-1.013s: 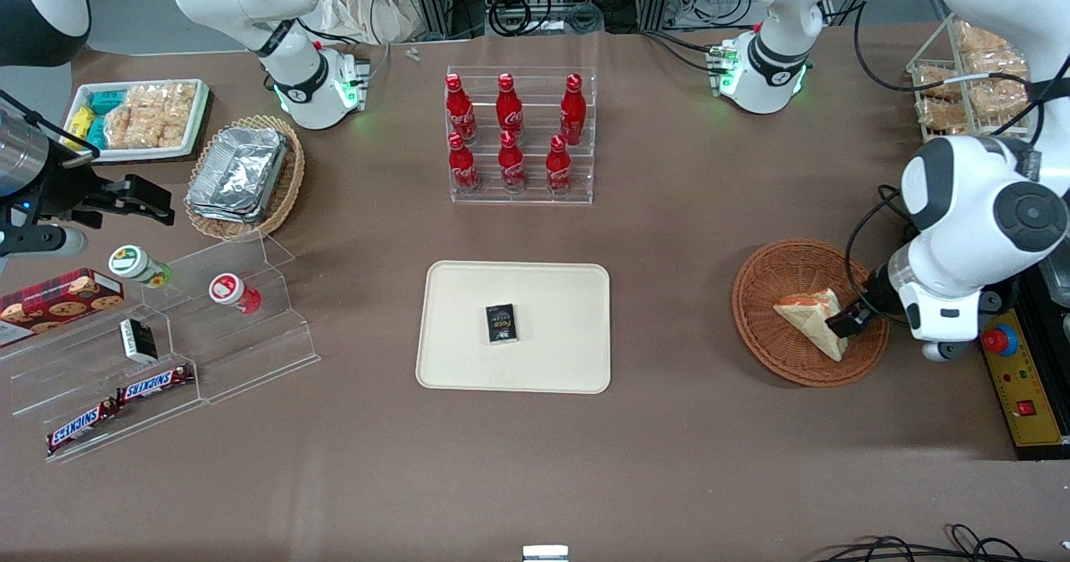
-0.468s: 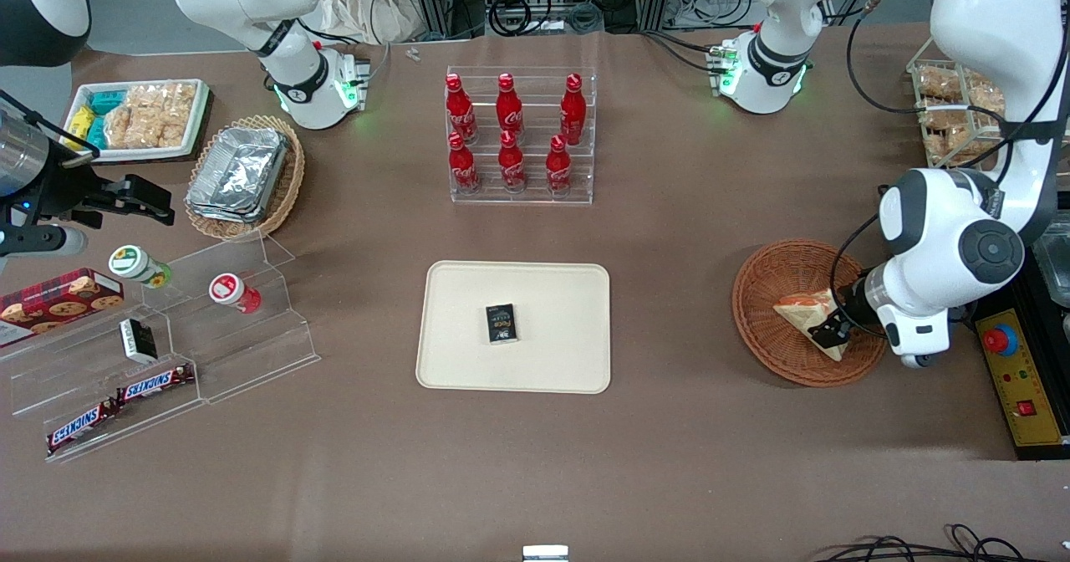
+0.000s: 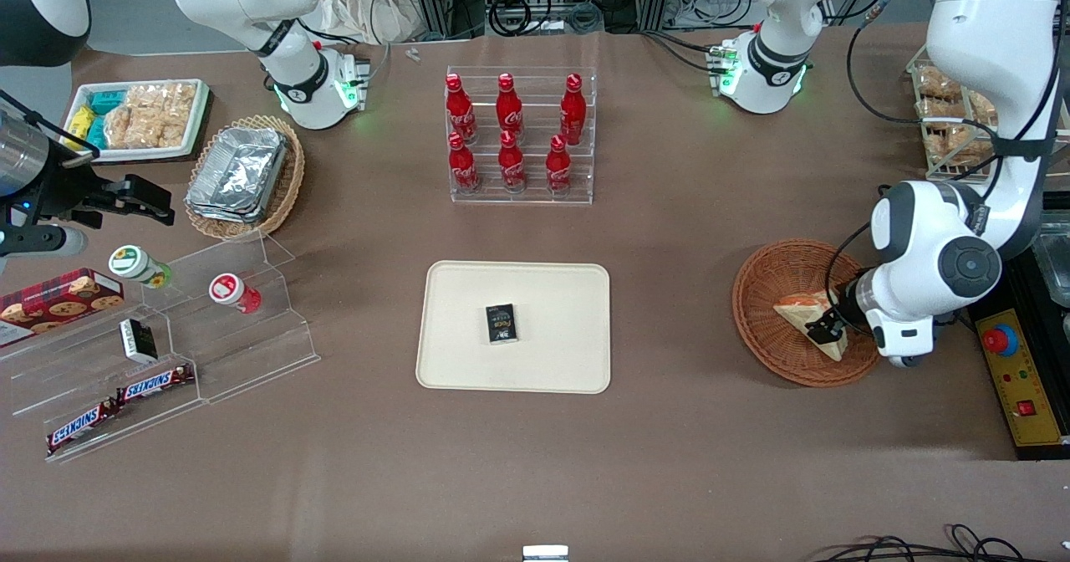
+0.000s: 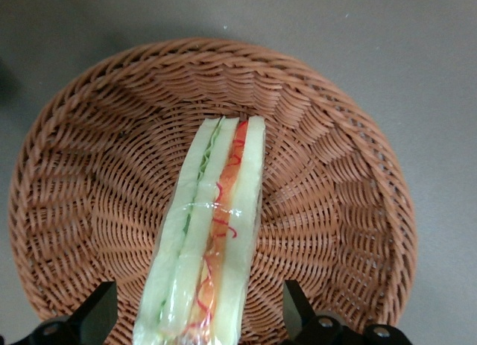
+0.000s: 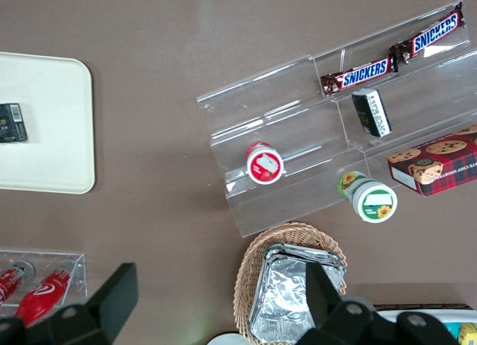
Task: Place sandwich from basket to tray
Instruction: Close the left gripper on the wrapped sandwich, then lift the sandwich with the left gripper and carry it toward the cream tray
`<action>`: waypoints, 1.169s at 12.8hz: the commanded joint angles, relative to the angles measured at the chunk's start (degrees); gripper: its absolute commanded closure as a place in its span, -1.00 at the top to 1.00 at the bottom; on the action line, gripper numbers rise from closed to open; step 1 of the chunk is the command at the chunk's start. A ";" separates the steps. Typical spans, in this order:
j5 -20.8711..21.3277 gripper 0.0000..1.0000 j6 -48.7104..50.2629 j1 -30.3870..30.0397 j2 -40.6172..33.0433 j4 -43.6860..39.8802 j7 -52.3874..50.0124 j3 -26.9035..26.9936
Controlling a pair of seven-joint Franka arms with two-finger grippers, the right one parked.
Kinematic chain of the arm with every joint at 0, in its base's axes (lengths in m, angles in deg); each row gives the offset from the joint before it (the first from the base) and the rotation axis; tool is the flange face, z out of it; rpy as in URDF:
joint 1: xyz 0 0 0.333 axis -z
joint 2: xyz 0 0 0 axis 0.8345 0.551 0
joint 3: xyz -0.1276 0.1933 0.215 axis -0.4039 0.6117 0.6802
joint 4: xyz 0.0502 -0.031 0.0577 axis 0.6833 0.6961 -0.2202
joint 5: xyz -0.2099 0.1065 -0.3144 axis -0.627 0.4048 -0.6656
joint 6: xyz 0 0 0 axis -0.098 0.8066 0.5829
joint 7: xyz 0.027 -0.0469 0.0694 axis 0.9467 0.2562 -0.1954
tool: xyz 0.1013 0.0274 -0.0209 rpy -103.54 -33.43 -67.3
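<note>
The wedge sandwich [image 3: 802, 312] [image 4: 212, 233], pale bread with an orange-red and green filling edge, lies wrapped in the round reddish-brown wicker basket [image 3: 771, 279] [image 4: 335, 196] toward the working arm's end of the table. My left gripper [image 3: 829, 328] [image 4: 197, 319] is above the basket, open, one black finger [image 4: 100, 315] on each side of the sandwich's wide end, with a gap at both sides. The cream tray [image 3: 468, 294] [image 5: 45, 136] lies at the table's middle.
A small black box [image 3: 501, 324] lies on the tray. A clear rack of red cola bottles [image 3: 518, 135] stands farther from the front camera than the tray. A yellow control box with a red button [image 3: 1016, 378] sits beside the basket. Snack stands [image 3: 167, 336] lie toward the parked arm's end.
The left arm has come down over the basket. Its gripper has slid farther along the sandwich toward the basket's middle, still open. The sandwich has not moved.
</note>
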 commanded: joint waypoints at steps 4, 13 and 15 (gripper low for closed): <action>1.21 0.25 -4.42 -0.39 3.46 -1.45 -1.38 -0.42; 1.65 -1.00 8.42 0.40 -1.72 -9.06 -0.51 -4.61; 1.65 -1.00 21.69 1.36 -0.24 -19.77 -0.24 -10.59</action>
